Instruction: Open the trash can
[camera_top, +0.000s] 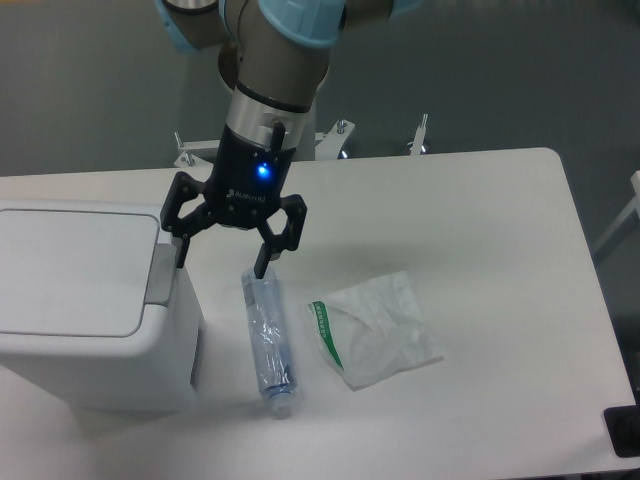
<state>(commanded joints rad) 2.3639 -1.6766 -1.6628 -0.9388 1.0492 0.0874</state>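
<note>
The pincer (220, 268), released and grasping nothing, hovered beside the closed trash can (85, 300). Next, seemingly, pressing its grey push tab (163, 272).

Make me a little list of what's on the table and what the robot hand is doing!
trash can: white, left side, lid shut
push tab: grey, on the can's right edge
gripper: open, holding nothing, one finger close by the tab
bottle: clear, lying flat
plastic bag: white, green stripe, right of the bottle
table: white

The bottle (268, 343) lies on the table (500, 250) between the trash can (80, 300) and bag (375, 328).
</note>
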